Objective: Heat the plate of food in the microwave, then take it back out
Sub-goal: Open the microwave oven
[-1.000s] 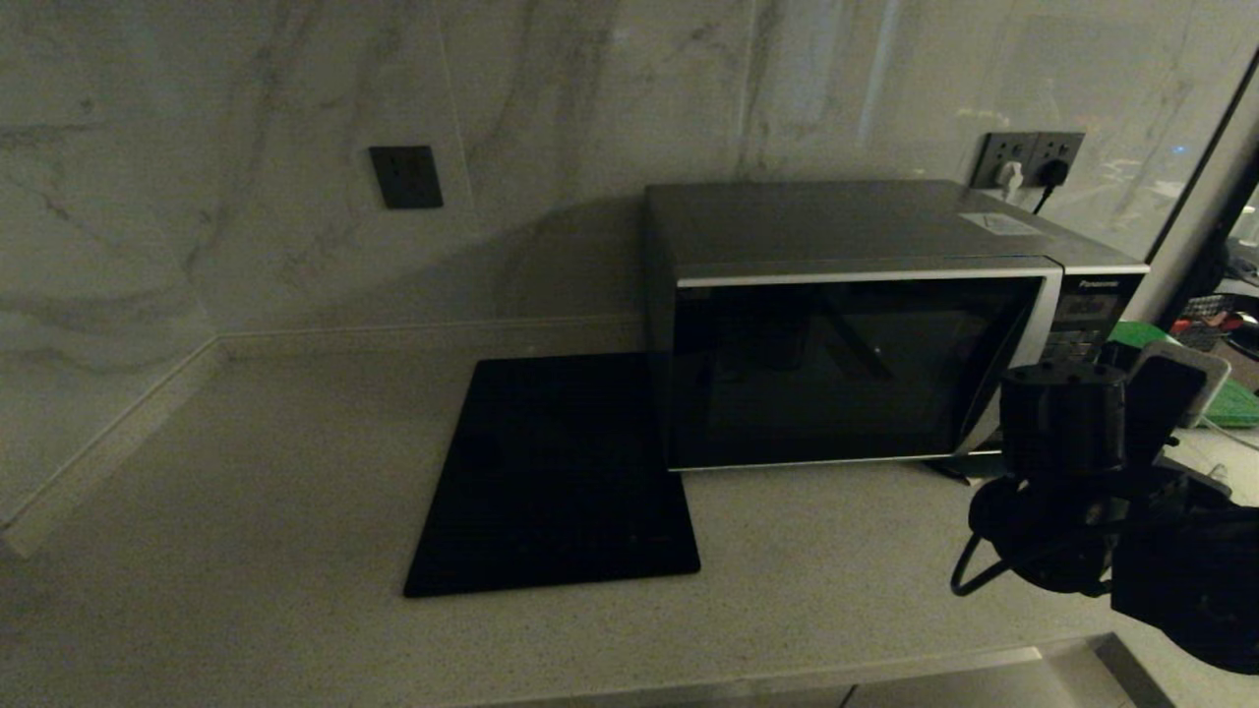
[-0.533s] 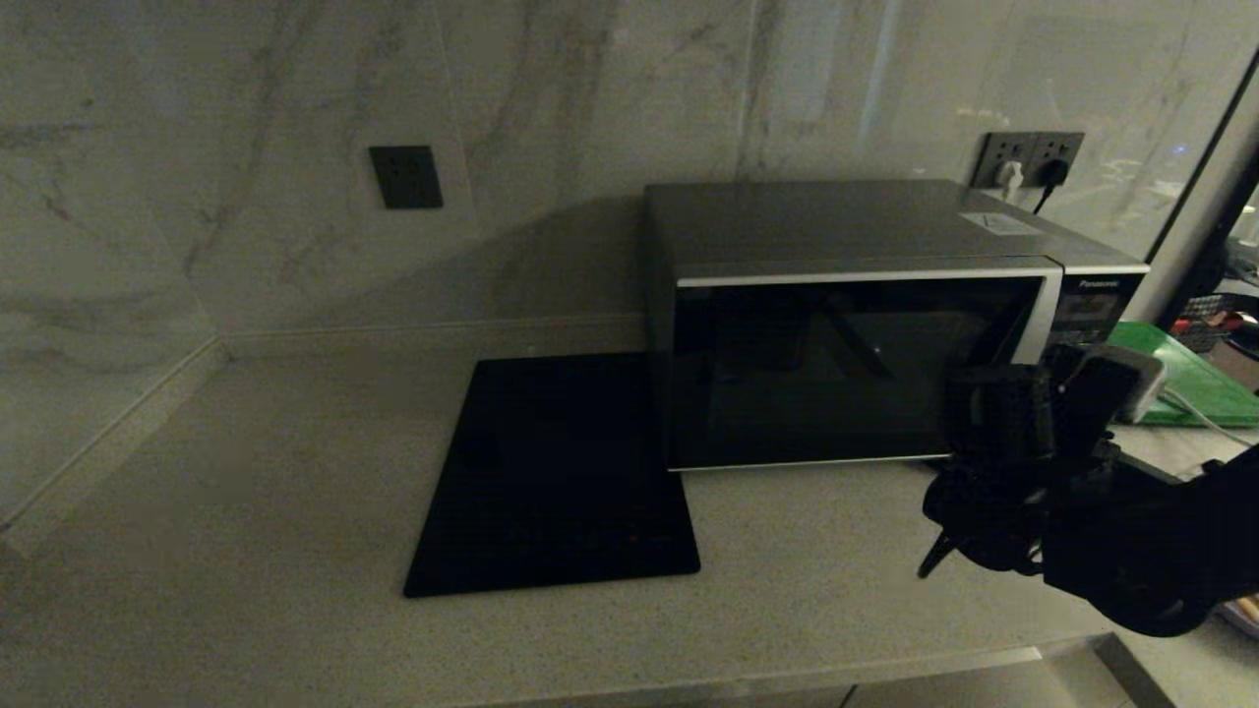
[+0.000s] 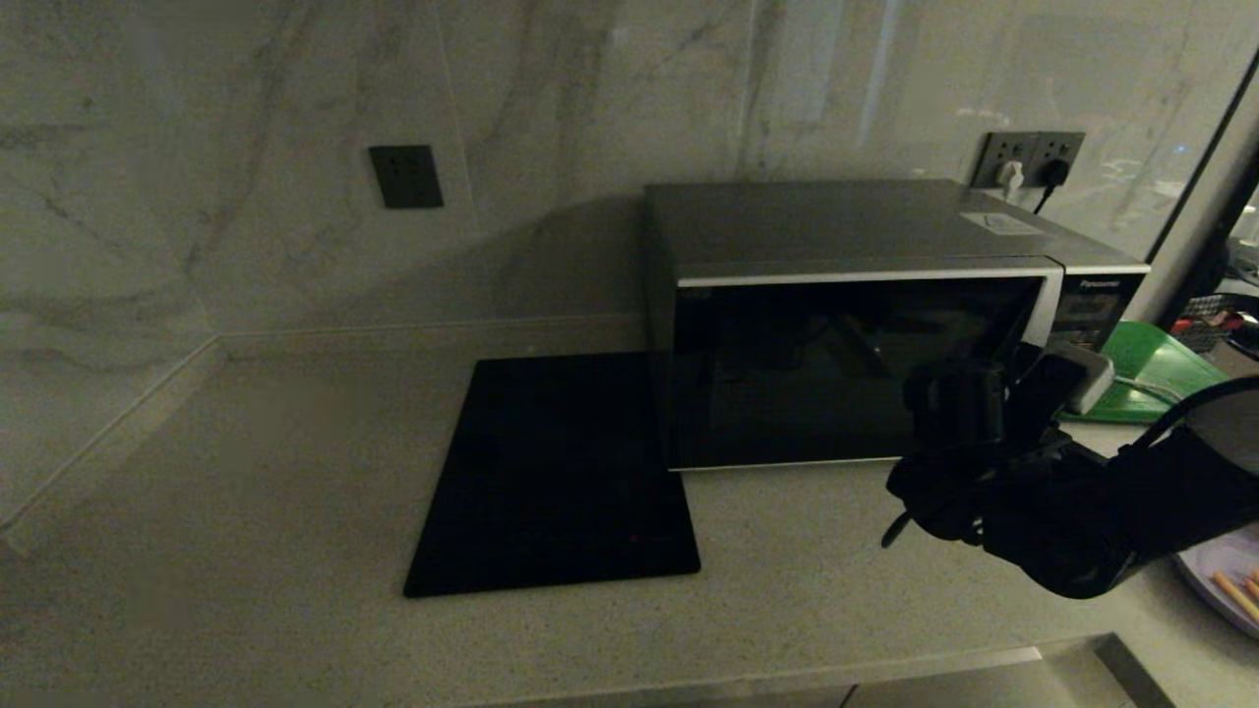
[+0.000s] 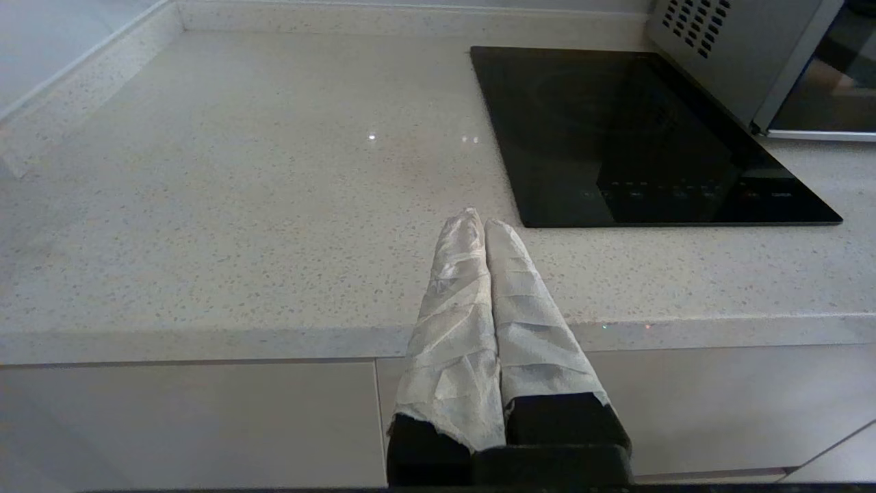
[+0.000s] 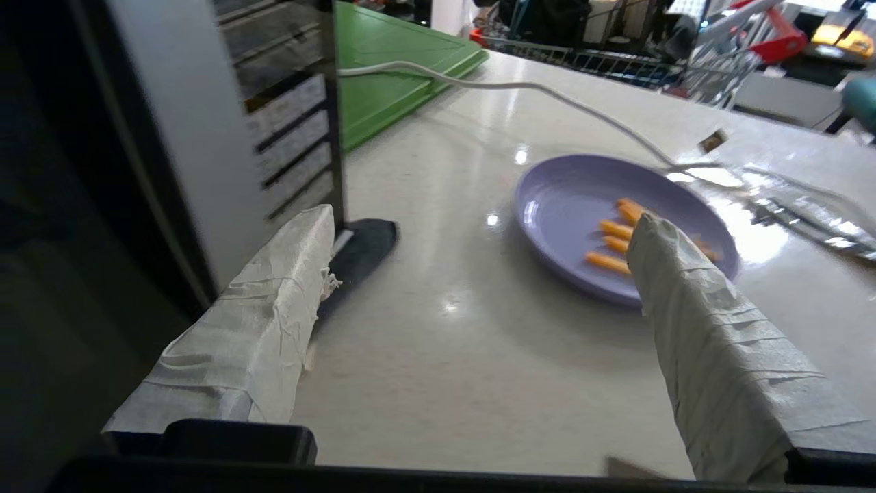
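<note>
The pale speckled surface [image 3: 295, 511] runs along a marble-look wall and carries the microwave [image 3: 866, 324], with a black cooktop [image 3: 556, 482] touching its left side and a green board [image 3: 1151, 379] on its right. The microwave door is closed. The plate of food [image 5: 582, 219] lies on the surface to the right of the microwave, near the front edge, with the orange sticks on it.

The right gripper [image 3: 993, 388] hovers in front of the door's right edge, at the curved handle, with its fingers [image 5: 267, 322] spread wide apart and holding nothing. The left gripper [image 4: 479, 236] is parked well above surface height, off the front edge of the surface, fingers pressed together and empty.

Judged step: opening the door, before loading the plate. The next move calls for closing the fingers on the handle, then pulling outward along the door's swing.
</note>
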Available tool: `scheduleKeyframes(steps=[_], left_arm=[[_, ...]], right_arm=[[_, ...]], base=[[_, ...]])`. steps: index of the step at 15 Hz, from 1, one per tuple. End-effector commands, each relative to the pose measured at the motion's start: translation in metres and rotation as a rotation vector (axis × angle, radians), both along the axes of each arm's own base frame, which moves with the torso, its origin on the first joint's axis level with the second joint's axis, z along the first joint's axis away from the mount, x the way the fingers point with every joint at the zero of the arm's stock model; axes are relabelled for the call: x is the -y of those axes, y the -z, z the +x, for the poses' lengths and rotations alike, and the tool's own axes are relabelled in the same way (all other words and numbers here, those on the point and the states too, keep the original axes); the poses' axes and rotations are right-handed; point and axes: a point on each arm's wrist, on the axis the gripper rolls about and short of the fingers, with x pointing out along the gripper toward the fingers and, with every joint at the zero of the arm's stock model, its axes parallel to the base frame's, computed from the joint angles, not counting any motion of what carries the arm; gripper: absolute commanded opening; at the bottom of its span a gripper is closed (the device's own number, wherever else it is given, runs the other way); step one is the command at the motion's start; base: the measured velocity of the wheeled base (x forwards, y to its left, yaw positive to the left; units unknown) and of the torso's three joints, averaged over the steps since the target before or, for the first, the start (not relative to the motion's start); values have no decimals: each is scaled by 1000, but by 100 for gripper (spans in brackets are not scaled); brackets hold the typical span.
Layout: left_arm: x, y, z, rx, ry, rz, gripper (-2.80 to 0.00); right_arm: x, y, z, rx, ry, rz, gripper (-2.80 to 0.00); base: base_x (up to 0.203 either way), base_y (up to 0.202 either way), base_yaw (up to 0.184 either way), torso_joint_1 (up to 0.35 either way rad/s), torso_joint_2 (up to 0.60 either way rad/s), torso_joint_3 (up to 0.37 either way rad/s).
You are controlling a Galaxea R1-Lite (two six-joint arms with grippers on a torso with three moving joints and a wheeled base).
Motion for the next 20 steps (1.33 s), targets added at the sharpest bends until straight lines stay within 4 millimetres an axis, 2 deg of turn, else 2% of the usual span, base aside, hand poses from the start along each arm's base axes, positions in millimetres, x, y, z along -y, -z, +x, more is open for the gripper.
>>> scheduleKeyframes(steps=[1, 6, 11, 14, 16, 20], left_arm=[[0, 0, 0, 1, -1, -1, -280], [0, 0, 0, 1, -2, -1, -280], [0, 0, 0, 1, -2, -1, -280], [0, 0, 0, 1, -2, -1, -280], [0, 0, 0, 1, 0, -1, -280], [0, 0, 0, 1, -2, -1, -280]], right_arm=[[-2, 8, 11, 6, 14, -1, 0], [-1, 36, 30, -28, 33, -13, 0], [14, 43, 71, 26, 101, 5, 0], [17, 49, 82, 27, 113, 5, 0], [21, 47, 88, 41, 127, 9, 0], [32, 34, 86, 58, 151, 13, 0]], base=[[0, 0, 0, 0, 0, 0], [0, 0, 0, 0, 0, 0], [0, 0, 0, 0, 0, 0], [0, 0, 0, 0, 0, 0], [0, 0, 0, 0, 0, 0], [0, 0, 0, 0, 0, 0]])
